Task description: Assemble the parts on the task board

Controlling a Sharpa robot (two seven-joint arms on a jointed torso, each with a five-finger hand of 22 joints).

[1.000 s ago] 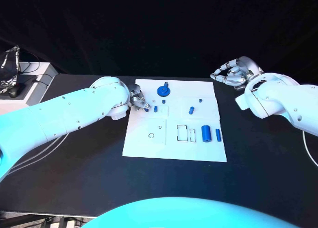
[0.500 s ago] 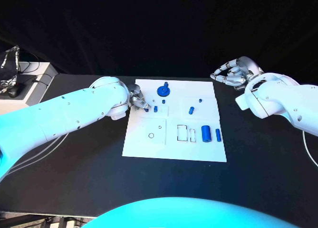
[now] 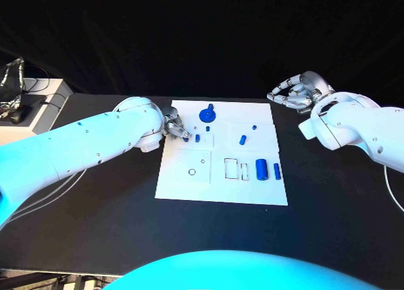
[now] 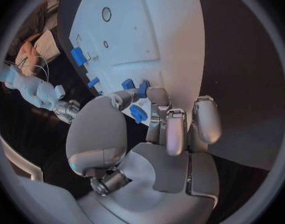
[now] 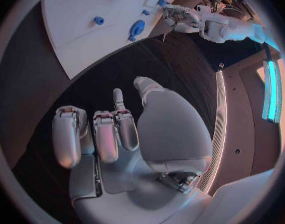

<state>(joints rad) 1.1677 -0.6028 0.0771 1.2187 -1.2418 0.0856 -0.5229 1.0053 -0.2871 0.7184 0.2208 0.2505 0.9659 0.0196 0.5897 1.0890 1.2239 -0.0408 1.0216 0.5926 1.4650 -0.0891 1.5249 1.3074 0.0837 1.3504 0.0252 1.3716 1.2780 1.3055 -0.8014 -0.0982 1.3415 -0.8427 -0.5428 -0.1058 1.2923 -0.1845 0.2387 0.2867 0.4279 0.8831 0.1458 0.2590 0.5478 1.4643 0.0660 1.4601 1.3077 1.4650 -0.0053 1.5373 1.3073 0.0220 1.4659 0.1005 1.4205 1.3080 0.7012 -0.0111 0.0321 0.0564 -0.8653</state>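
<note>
A small blue part [image 4: 144,88] sits at the fingertips of the robot's left hand [image 3: 175,127], which hovers low over the far-left region of the white task board [image 3: 186,182]. In the left wrist view, the thumb and a finger [image 4: 157,98] close around this part, so the hand appears to pinch it, though whether the piece is lifted or standing in the board cannot be told. Compared with the pictures from the last second, nothing has visibly moved: the left hand stays in the same spot with the same grip, which suggests a slow seating or aligning step, not a carry. Just beyond the left hand stands a round blue knob-like part [image 3: 208,113]; further off lie a short blue peg [image 3: 243,140], a blue cylinder [image 3: 262,170] and a slim blue bar [image 3: 276,171]. The right hand [image 3: 294,93] waits off the board's far corner, fingers curled in, holding nothing. Most parts remain unplaced.
</note>
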